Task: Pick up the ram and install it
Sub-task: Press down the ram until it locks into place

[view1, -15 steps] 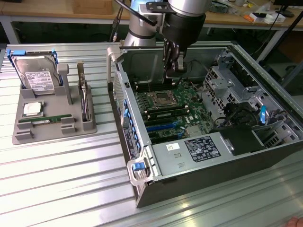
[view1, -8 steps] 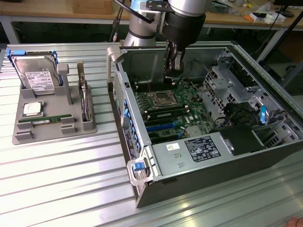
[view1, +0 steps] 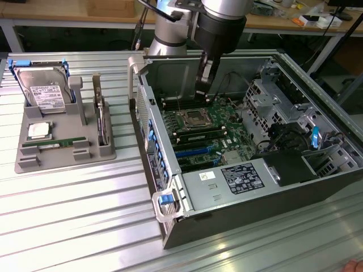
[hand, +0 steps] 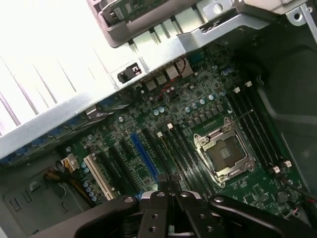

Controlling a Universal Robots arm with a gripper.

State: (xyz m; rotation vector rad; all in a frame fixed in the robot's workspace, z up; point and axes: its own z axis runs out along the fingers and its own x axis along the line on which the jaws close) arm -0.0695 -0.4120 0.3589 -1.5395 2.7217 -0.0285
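Green and flat, the ram [view1: 55, 144] lies in the grey parts tray [view1: 34, 161] on the bench [view1: 85, 198], well apart from the open computer case [view1: 317, 187], so your pick-up is not yet done. Its long axis runs along the tray's front edge, pointing toward the case. Your gripper [view1: 203, 85] hangs over the motherboard [view1: 195, 164] inside the case, fingers pressed together and holding nothing.

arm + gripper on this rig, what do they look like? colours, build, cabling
The arm has silver-grey tubular segments with rounded joint housings and a black cable along its side. The wrist end is a black cylinder. The gripper is black and narrow; in the wrist view the gripper shows matte black linkage bars with silver bolt heads.
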